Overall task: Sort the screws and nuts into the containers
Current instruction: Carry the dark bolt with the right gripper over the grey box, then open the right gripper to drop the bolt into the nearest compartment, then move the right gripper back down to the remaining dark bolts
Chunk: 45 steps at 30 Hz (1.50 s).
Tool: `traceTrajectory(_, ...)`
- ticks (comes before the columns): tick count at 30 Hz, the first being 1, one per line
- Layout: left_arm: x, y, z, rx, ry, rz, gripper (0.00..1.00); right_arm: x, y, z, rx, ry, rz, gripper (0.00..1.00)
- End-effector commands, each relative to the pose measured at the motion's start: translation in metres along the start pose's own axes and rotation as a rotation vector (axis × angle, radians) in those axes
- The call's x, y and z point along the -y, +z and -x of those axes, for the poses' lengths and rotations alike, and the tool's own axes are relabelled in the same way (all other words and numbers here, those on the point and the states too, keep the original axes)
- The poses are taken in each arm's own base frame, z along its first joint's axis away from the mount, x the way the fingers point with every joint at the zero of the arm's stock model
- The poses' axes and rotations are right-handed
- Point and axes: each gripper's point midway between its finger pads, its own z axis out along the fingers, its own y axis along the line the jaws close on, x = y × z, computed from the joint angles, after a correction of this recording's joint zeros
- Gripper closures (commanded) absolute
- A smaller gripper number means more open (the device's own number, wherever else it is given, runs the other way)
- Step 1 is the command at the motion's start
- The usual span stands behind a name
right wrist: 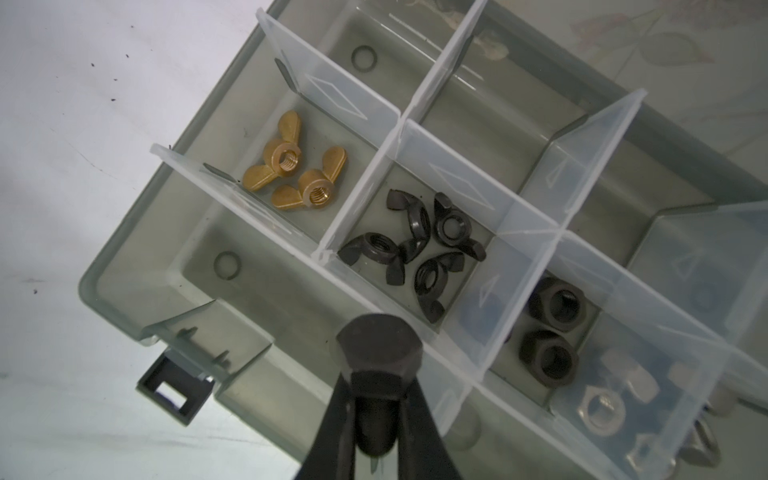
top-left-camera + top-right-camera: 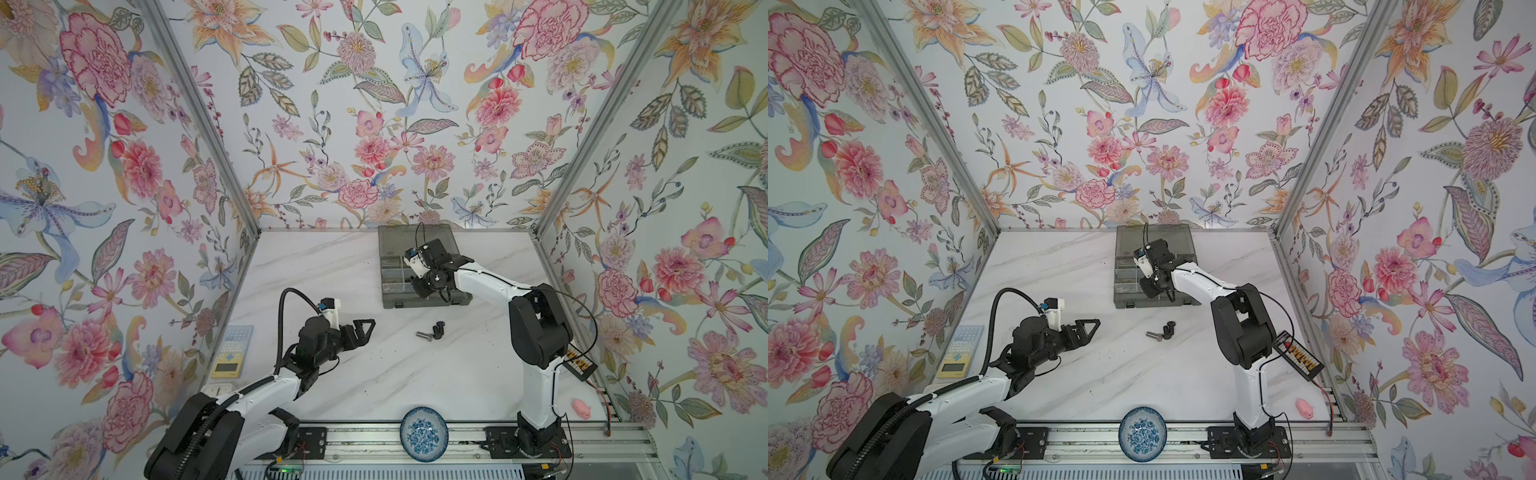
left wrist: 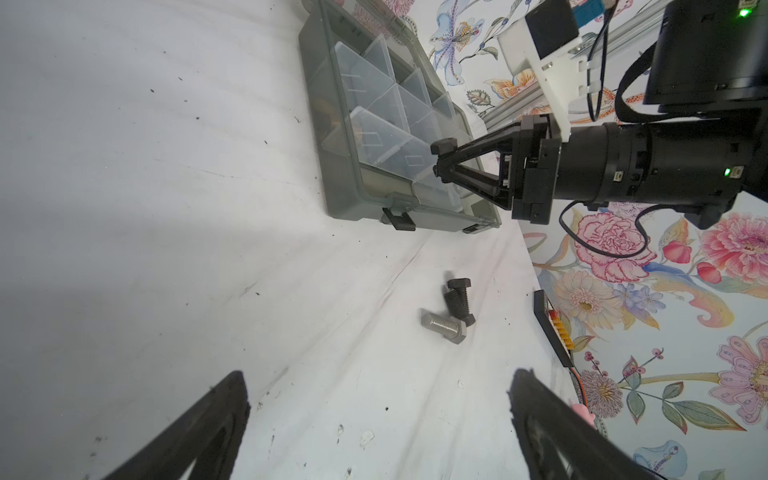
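1 grey organiser box (image 2: 397, 243) sits open at the table's (image 2: 332, 395) 12 o'clock. The right gripper (image 1: 378, 388) is over it, clamped tight on a black screw (image 1: 378, 353), shank between the fingers (image 1: 332, 415) and hex head jutting out over the box. The left gripper (image 2: 368, 332), spread wide and empty, hovers at 9 o'clock of 3 loose screws (image 2: 432, 331), whose silver one (image 2: 424, 335) lies flat along 9-to-3; nuts (image 1: 415, 249) lie by kind in separate compartments (image 1: 361, 187).

The box (image 2: 415, 300) sits at the back of the table (image 2: 374, 374); three bolts (image 2: 437, 329) lie before it, a dish (image 2: 424, 434) at the front edge.
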Motion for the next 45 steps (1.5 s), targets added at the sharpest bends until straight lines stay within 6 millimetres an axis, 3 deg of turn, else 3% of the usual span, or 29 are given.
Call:
traceTrajectory(1, -0.004, 0.001, 0.001, 0.000, -0.014, 0.010, 0.00, -0.001, 0.004, -0.001, -0.020, -0.029, -0.016, 0.98)
traceTrajectory(9, -0.004, 0.003, 0.001, -0.006, -0.011, 0.007, 0.01, -0.004, 0.005, -0.001, -0.027, -0.036, -0.018, 0.85)
traceTrajectory(15, -0.005, 0.002, 0.000, -0.004, -0.012, 0.007, 0.00, -0.001, 0.003, -0.001, -0.028, -0.038, -0.047, 0.59)
traceTrajectory(19, -0.005, 0.001, 0.000, -0.002, -0.012, 0.007, 0.01, -0.002, -0.006, 0.002, -0.014, -0.032, -0.049, 0.54)
traceTrajectory(26, -0.005, 0.001, -0.001, -0.002, -0.014, 0.008, 0.01, -0.006, -0.038, 0.001, 0.031, -0.001, -0.034, 0.50)
traceTrajectory(34, -0.006, 0.001, -0.001, 0.000, -0.014, 0.012, 0.01, -0.011, -0.064, -0.038, 0.014, 0.112, -0.009, 0.46)
traceTrajectory(45, -0.006, 0.005, -0.002, -0.013, -0.016, 0.010, 0.01, -0.014, -0.065, -0.111, -0.099, 0.453, 0.004, 0.42)
